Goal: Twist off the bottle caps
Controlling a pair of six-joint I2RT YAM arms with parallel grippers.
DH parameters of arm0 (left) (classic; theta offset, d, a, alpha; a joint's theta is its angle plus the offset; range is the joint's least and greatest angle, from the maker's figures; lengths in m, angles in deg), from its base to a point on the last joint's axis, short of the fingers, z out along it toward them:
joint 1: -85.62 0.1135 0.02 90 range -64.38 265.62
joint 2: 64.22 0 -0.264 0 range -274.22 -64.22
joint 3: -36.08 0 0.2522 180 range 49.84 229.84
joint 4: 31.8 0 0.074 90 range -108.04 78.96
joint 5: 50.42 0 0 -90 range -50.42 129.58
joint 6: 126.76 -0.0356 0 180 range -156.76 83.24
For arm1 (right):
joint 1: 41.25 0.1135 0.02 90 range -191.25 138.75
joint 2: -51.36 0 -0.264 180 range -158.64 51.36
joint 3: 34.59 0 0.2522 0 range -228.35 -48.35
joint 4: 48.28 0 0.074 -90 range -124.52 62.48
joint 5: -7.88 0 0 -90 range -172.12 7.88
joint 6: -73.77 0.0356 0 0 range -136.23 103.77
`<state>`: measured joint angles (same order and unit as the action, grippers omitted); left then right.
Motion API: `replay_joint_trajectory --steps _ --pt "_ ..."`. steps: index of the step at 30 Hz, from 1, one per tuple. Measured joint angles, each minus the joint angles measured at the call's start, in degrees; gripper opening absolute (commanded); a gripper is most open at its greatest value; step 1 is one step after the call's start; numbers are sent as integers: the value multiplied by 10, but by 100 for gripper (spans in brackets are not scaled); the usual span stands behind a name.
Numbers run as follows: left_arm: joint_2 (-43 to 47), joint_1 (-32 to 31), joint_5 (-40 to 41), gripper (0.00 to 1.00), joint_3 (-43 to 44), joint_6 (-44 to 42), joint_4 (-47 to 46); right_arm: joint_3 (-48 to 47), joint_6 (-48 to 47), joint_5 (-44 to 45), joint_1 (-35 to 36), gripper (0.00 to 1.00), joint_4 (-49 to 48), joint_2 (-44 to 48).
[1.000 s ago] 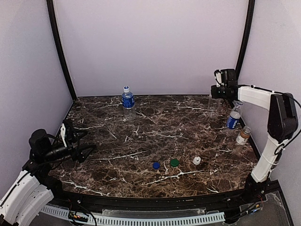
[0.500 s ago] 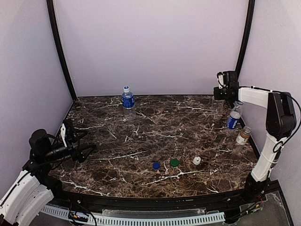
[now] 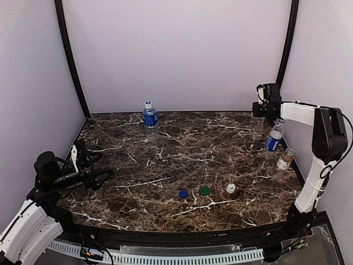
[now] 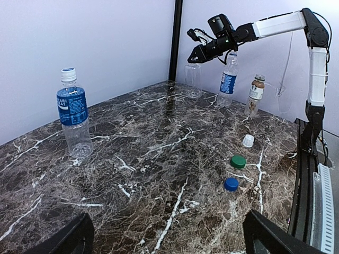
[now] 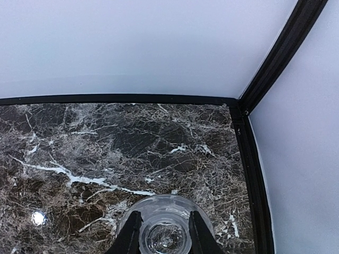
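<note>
Right wrist view, bottom centre: the right tool [image 5: 163, 235] is clamped on the neck of the plain clear bottle [image 5: 165, 207], whose mouth is uncapped, above the bench [image 5: 106, 148] corner. In the top view the left tool [image 3: 95, 172] stands wide open at lower left.

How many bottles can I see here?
4: a capped blue-label bottle back left; a plain clear bottle in the far right corner, held in the right jaws; a second blue-label bottle and a brown coffee-drink bottle along the right edge.
</note>
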<state>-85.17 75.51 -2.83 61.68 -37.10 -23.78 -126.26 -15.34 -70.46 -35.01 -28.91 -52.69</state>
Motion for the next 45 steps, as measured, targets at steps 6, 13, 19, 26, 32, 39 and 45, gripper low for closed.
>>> replay_joint_trajectory --steps 6,13,19,26,32,39,45 --pt "0 0 0 99 0 0 -2 0 -2 3 0 48 7 0" --pt "0 0 0 99 0 0 -2 0 -6 5 -1 67 14 0" --pt "0 0 0 99 0 0 -2 -1 -19 14 -1 89 19 0" --pt "0 0 0 99 0 0 -2 -37 -30 12 -1 88 54 0" --pt "-3 0 35 99 0 10 -5 -120 -10 -56 28 84 112 16" --pt "-21 10 231 99 0 33 -4 -208 -17 -182 210 83 105 12" --pt "-22 43 423 99 0 33 20 -402 -17 -235 316 82 101 -131"
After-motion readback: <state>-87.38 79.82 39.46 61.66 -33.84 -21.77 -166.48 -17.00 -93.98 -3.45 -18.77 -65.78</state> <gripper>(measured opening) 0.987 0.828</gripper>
